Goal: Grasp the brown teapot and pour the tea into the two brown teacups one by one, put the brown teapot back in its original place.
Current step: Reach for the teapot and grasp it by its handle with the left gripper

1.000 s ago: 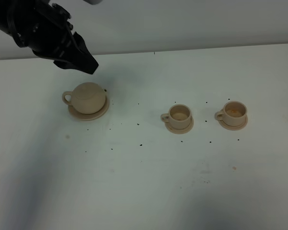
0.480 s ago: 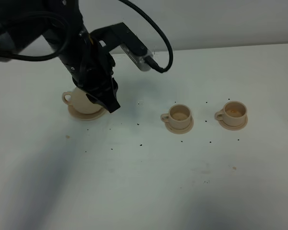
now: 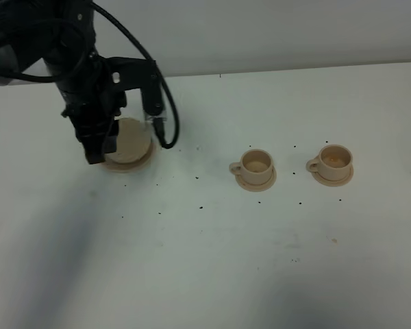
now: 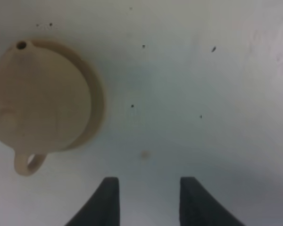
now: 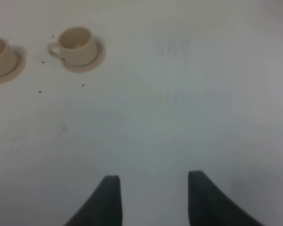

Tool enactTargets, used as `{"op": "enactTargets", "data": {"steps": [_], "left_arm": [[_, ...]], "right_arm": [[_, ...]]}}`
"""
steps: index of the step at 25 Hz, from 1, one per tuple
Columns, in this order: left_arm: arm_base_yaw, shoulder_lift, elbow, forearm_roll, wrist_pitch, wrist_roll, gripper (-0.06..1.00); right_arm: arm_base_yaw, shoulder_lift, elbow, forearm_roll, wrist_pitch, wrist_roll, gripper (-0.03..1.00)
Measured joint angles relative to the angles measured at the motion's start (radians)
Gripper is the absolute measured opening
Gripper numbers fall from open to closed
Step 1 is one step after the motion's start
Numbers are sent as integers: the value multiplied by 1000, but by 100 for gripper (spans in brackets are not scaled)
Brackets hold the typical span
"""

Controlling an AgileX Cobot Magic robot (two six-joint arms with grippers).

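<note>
— Black and bare: your left gripper point(image 4: 148, 188) hung with its jaws parted and nothing between them, over the white table point(image 4: 217, 117) just beside the brown teapot point(image 4: 40, 101), not touching it.
— And the pot itself?
— Squat, round, matte beige ceramic, with its loop handle on your fingers' side. It sat on its wider saucer point(image 4: 100, 101). The two brown teacups point(image 3: 257, 163) point(image 3: 335, 159) stood well apart from it on small saucers point(image 3: 257, 182). Your right gripper point(image 5: 153, 183) was parted too, holding nothing.
</note>
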Motion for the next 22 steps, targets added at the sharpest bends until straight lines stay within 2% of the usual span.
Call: {"op": "enactTargets", "data": {"steps": [3,8,10,16,22], "left_arm": [[78,0,0,-54,0,133,32],[176,7,0,-119,-22,179,31],[194,23,-1,-113,-70,196,30],[200,109,-1,-15,-160,227,27],[210,176,-1,-8,-254,227,27]], "right_arm": [[0,0,0,1,0,0,34],[0,0,0,1,0,0,34],[0,0,0,3,0,0,34],[0,0,0,8,0,0,34],[0,0,0,9,0,0,34]]}}
